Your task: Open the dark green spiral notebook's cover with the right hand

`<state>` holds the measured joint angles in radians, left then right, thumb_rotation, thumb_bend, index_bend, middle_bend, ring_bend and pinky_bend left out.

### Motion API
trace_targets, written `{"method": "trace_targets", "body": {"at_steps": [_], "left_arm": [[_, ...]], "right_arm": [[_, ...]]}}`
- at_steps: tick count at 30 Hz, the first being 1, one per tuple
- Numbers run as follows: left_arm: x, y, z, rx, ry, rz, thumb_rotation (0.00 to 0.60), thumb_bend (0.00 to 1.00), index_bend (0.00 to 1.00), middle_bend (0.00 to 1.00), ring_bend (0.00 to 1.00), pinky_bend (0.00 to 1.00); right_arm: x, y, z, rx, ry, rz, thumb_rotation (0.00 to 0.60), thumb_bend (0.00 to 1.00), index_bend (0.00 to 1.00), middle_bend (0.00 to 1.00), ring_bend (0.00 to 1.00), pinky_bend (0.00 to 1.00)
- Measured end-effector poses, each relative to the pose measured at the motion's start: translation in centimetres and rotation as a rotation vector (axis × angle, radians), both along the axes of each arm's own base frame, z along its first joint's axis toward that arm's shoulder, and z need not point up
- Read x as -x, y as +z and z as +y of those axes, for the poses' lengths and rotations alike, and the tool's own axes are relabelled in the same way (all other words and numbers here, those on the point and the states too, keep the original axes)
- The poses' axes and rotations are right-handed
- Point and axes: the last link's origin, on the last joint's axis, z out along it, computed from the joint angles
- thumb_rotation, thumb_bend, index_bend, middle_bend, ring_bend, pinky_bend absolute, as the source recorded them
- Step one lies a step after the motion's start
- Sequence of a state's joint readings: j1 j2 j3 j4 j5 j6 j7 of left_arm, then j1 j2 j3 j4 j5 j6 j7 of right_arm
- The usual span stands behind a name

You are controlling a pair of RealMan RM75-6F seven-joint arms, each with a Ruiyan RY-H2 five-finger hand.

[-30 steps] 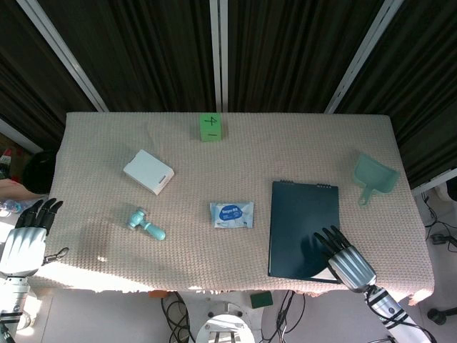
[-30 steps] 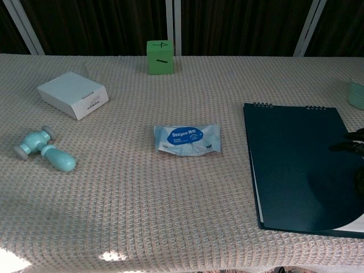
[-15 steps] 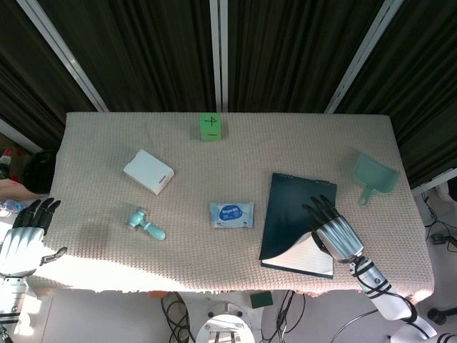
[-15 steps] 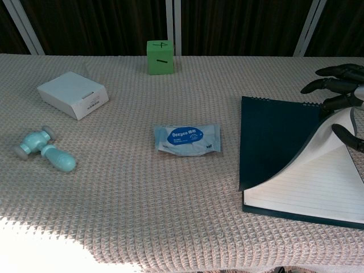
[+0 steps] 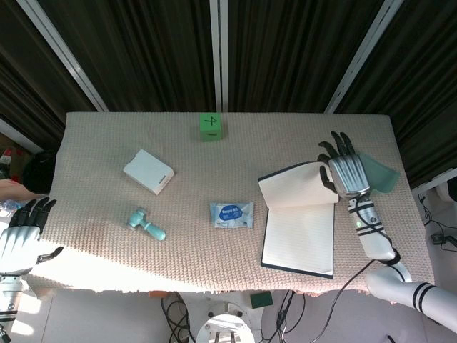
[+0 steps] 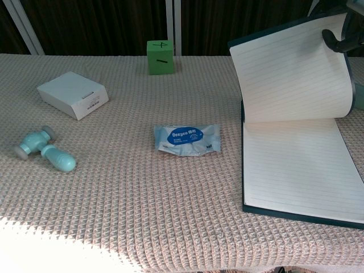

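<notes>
The dark green spiral notebook (image 5: 298, 236) lies at the right of the table with a lined page (image 6: 296, 165) facing up. Its cover (image 5: 297, 186), lined paper on the inner side, stands raised and curled over the far, spiral edge. My right hand (image 5: 344, 170) grips the cover's upper right corner, thumb on the paper side and fingers behind. In the chest view the raised cover (image 6: 290, 71) fills the upper right, and only part of the right hand (image 6: 344, 35) shows at the frame edge. My left hand (image 5: 20, 230) hangs off the table's left edge, fingers apart, holding nothing.
A wipes pack (image 5: 231, 214) lies just left of the notebook. Further left are a teal toy hammer and a white box (image 5: 148, 171). A green cube (image 5: 210, 127) stands at the back centre. A teal scoop (image 5: 383, 176) sits behind my right hand.
My right hand has swung the cover from low near the front edge up and back toward the spiral edge, baring the lined page. The left hand has barely moved.
</notes>
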<state>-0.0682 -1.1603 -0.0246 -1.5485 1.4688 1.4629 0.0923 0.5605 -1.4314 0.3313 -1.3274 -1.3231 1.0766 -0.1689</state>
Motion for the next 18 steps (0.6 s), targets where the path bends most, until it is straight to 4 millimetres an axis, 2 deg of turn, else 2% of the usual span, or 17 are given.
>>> {"method": "trace_targets", "body": {"at_steps": [11, 18], "left_arm": [[0.0, 0.1, 0.4, 0.004, 0.016, 0.015, 0.6, 0.03, 0.09, 0.08, 0.05, 0.15], [-0.2, 0.2, 0.7, 0.005, 0.032, 0.03, 0.6, 0.03, 0.09, 0.08, 0.05, 0.15]], "right_arm": [[2.2, 2.0, -8.5, 0.057, -0.372, -0.318, 0.6, 0.63, 1.0, 0.25, 0.0, 0.0], [2.4, 2.7, -12.2, 0.128, -0.447, -0.432, 0.6, 0.63, 1.0, 0.26, 0.0, 0.0]]}}
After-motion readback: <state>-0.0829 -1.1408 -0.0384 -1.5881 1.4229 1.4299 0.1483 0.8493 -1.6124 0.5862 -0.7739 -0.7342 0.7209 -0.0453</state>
